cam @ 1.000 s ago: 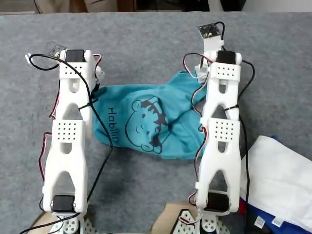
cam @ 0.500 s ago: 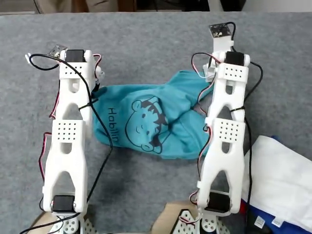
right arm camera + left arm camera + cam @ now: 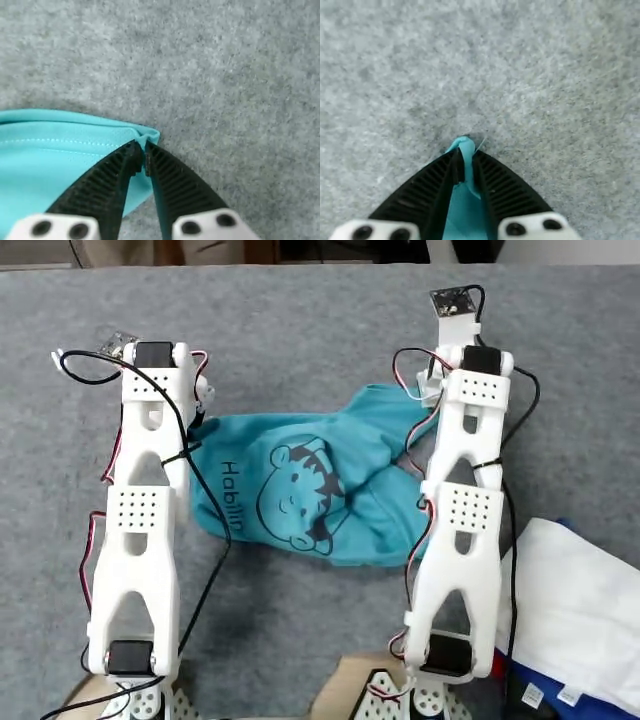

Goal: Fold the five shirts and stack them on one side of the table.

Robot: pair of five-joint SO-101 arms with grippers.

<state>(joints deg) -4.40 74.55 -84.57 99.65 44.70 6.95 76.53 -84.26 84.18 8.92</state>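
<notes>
1. left arm (image 3: 140, 520): frame left, over the shirt's left edge.
2. left gripper (image 3: 464, 157): narrow, pinching a teal fold.
3. teal shirt (image 3: 300, 490), bear print: frame centre, btwn arms, rumpled on grey table (image 3: 300, 330).
4. right gripper (image 3: 140, 148): narrow, clamped on shirt corner.
5. white cloth pile (image 3: 575, 610): lower right.

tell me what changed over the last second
The right gripper shifted sideways away from the left gripper, then shut its jaws on a corner of the teal shirt. The left gripper kept its pinch on the shirt and did not move.
</notes>
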